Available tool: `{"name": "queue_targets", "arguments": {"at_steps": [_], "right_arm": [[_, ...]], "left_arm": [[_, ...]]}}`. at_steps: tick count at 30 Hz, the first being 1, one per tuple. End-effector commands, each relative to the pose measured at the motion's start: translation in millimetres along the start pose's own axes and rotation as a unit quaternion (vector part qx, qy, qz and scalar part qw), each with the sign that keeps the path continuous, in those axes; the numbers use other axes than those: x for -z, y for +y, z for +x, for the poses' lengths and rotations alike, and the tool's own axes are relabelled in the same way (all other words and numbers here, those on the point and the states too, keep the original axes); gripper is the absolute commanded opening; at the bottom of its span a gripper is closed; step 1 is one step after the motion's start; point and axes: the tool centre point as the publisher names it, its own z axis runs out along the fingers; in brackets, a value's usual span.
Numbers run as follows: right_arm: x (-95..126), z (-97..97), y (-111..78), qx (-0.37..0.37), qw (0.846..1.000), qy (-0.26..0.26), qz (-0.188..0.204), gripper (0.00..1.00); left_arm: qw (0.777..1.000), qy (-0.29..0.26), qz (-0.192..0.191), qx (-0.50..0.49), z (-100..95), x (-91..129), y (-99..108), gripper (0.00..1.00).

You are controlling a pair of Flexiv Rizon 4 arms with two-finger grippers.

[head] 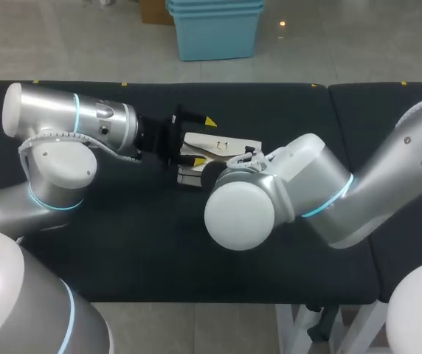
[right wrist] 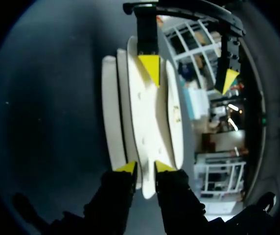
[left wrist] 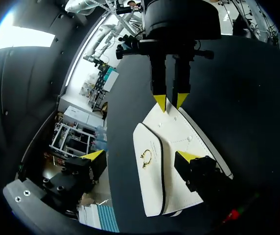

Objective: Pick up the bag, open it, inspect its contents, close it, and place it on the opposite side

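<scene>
While the right claw [right wrist: 146, 167] clamps the bag [right wrist: 145, 122], the left claw [left wrist: 140, 156] faces it, spread wide.

The white bag [head: 234, 142] is lying on the black tabletop [head: 122, 243], the left claw [head: 203, 140] spreading wide at one end, the right arm [head: 322, 184] overlapping the other.

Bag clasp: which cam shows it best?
Left wrist view. The gold clasp faces the camera on the front flap of the bag, with nothing covering it. The head view shows it only as a small gold speck on the bag's top. The right wrist view sees the bag edge-on, and the clasp is only a small blur on the flap.
</scene>
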Motion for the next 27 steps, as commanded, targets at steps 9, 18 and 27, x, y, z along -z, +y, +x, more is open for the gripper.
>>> {"name": "queue_targets", "arguments": {"at_steps": [9, 18, 27], "right_arm": [[38.8, -32.8, -5.2, -0.019, 0.997, 0.07, -0.033, 1.0], [47.4, -56.7, -9.9, -0.026, 0.985, 0.169, -0.032, 1.0], [57.1, -73.2, -16.8, -0.063, 0.932, 0.348, -0.075, 1.0]], "left_arm": [[0.998, -0.006, -0.01, 0.054, -12.1, 26.3, -7.4, 1.0], [0.986, 0.059, -0.047, 0.149, -22.1, 39.9, -4.5, 1.0], [0.962, 0.124, -0.017, 0.242, -26.2, 55.3, -8.8, 1.0]]}}
